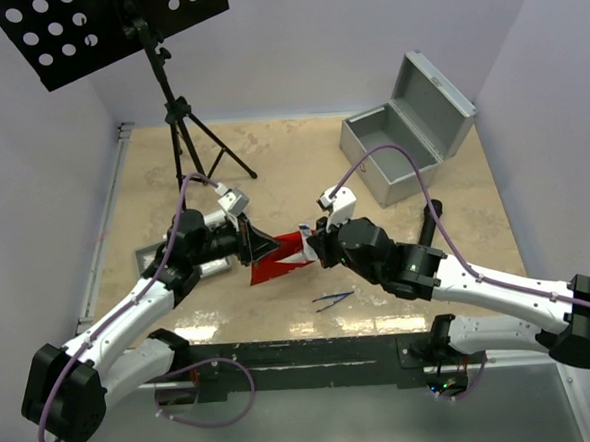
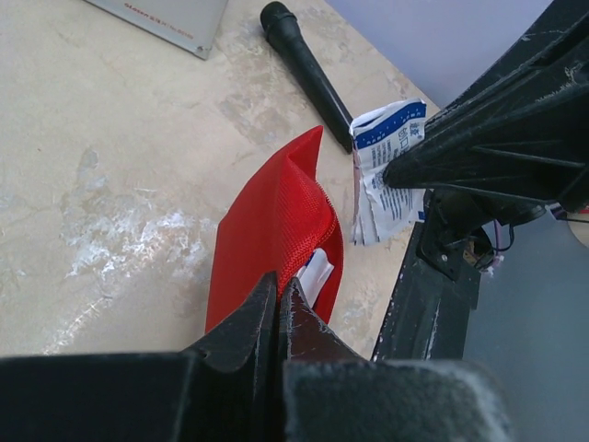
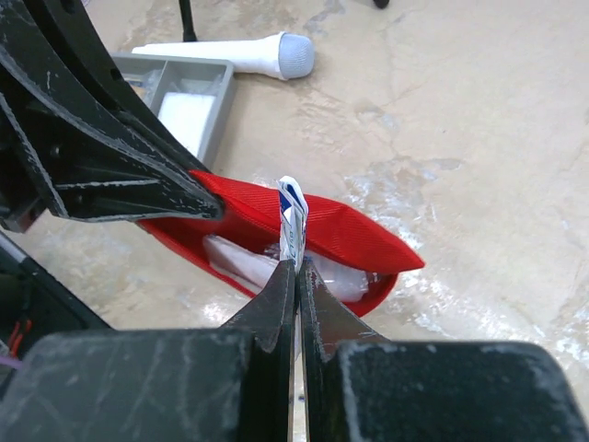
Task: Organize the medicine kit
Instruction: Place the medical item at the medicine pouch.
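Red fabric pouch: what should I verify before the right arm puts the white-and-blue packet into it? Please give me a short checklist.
1. Left gripper shut on the rim of the red fabric zip pouch: ok.
2. Right gripper shut on the white-and-blue flat packet: ok.
3. Pouch mouth open: ok; white contents show inside.
4. Packet inside the pouch: not ok; the left wrist view shows it outside, beside the mouth.
5. Room left inside for the packet: cannot tell.
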`<state>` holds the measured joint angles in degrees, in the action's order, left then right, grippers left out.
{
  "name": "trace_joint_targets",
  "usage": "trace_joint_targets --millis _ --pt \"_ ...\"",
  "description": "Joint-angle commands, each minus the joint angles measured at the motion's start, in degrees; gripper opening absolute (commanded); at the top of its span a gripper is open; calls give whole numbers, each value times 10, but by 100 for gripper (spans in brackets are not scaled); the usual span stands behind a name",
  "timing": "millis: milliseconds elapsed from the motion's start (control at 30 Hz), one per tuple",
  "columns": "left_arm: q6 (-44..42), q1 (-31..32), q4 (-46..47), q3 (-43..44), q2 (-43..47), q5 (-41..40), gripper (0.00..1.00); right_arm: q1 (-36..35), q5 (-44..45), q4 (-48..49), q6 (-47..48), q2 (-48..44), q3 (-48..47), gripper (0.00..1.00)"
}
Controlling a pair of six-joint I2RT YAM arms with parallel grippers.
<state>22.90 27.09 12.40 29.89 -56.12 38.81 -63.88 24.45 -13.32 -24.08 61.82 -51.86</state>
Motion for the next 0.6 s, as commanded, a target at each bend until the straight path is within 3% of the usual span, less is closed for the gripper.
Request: trace_joint_targets --millis 0,567 --pt "-15 1 29 30 7 35 0 -3 24 66 56 -39 26 0" --pt "49 1 104 75 -28 119 0 -5 -58 76 151 -8 19 0"
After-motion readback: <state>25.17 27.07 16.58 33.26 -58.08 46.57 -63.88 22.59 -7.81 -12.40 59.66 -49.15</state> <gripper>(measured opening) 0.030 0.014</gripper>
